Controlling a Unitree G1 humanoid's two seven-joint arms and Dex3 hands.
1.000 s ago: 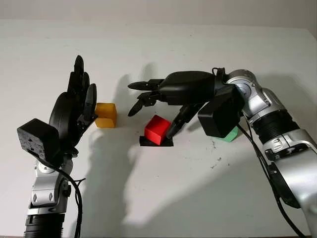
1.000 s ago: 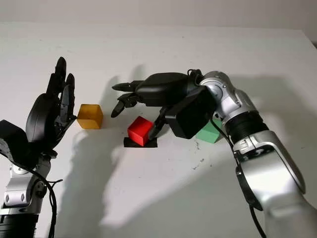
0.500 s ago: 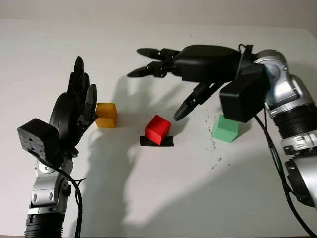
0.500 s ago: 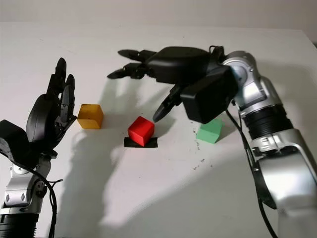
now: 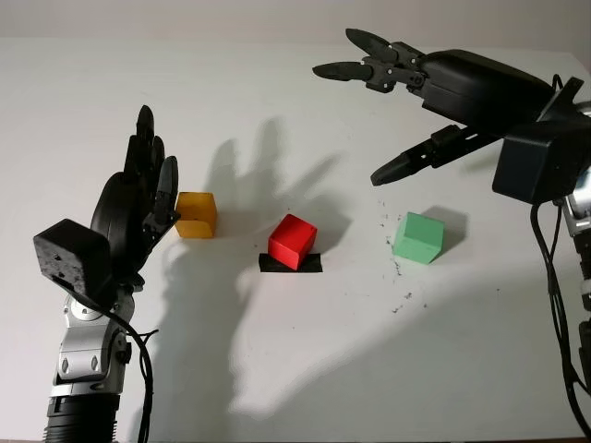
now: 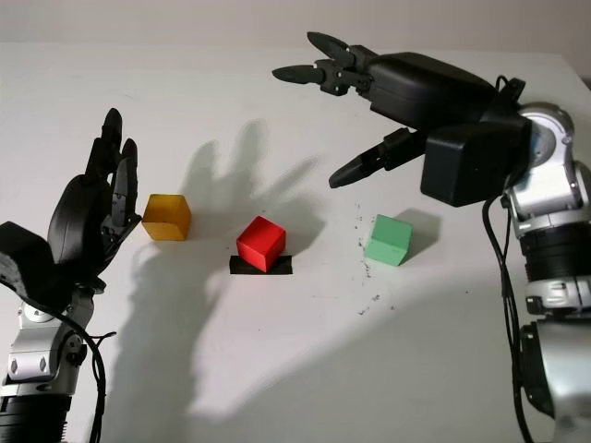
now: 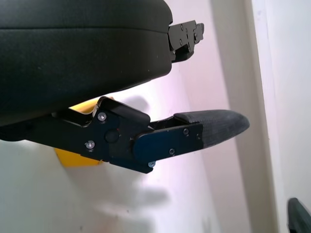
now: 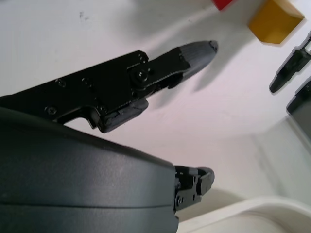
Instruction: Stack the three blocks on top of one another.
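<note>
White table [image 5: 305, 369]: black tape [image 5: 292, 265] under red block [image 5: 293, 241].

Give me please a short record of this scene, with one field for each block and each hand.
yellow cube block: on the white table, beside the left hand
red cube block: on a black tape patch, middle
green cube block: on the table, to the right
stack: none yet, all three apart
left hand: open, upright, next to the yellow block
right hand: open, raised above the table
</note>
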